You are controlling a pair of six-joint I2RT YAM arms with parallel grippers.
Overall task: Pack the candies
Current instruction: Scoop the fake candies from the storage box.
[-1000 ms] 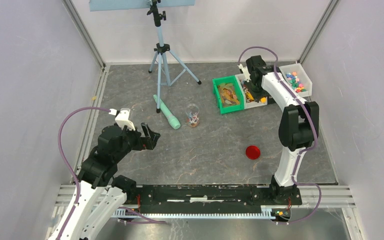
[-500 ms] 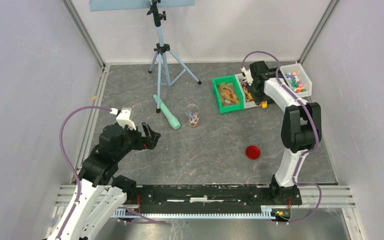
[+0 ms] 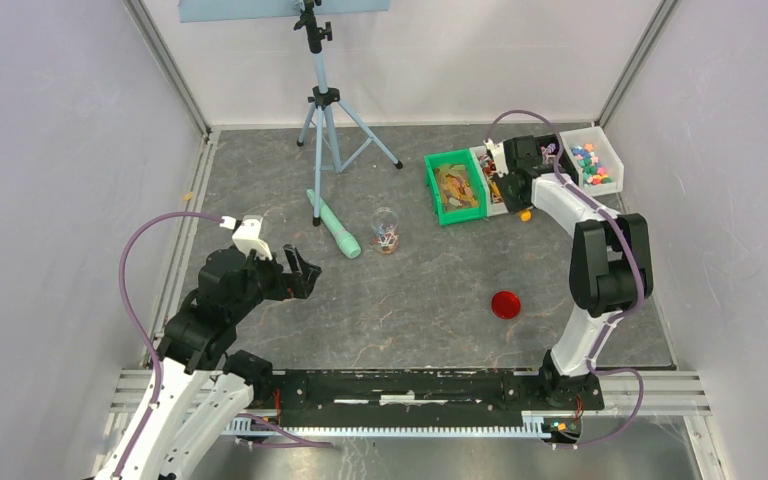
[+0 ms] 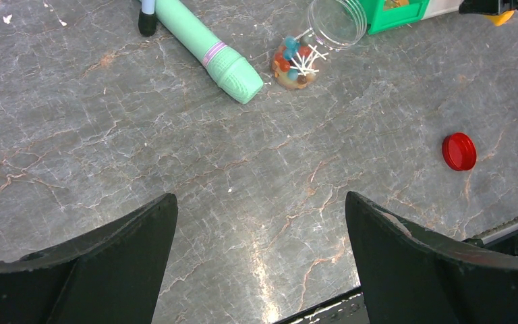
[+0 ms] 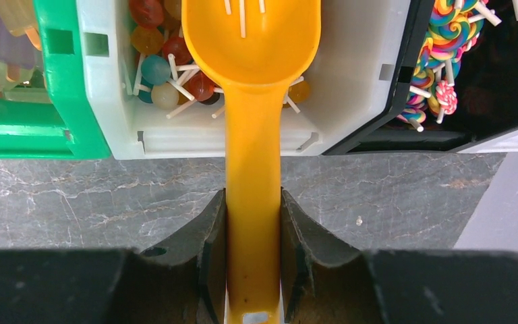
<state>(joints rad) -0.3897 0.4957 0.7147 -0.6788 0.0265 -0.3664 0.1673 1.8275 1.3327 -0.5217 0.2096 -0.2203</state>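
My right gripper [image 5: 253,199] is shut on the handle of the orange scoop [image 5: 252,121], seen at the back right in the top view [image 3: 516,182]. The scoop's bowl is over the white bin [image 5: 351,101], with a few white sticks showing in it. The candies [image 5: 154,67], small round sweets on sticks in mixed colours, lie in that bin's left part. A clear jar [image 3: 386,231] at mid table holds some candies [image 4: 295,61]. My left gripper [image 4: 262,229] is open and empty above bare table at the near left [image 3: 300,272].
A red round lid [image 3: 505,304] lies right of centre, also in the left wrist view [image 4: 459,151]. A green bin [image 3: 455,187] stands left of the white one. A black bin of swirl lollipops [image 5: 438,47] and a far-right white bin [image 3: 592,160] stand beyond. A mint-green tube [image 3: 334,224] and a tripod [image 3: 325,110] stand at the back.
My right gripper has moved down a little with the scoop in it. The left arm has not moved.
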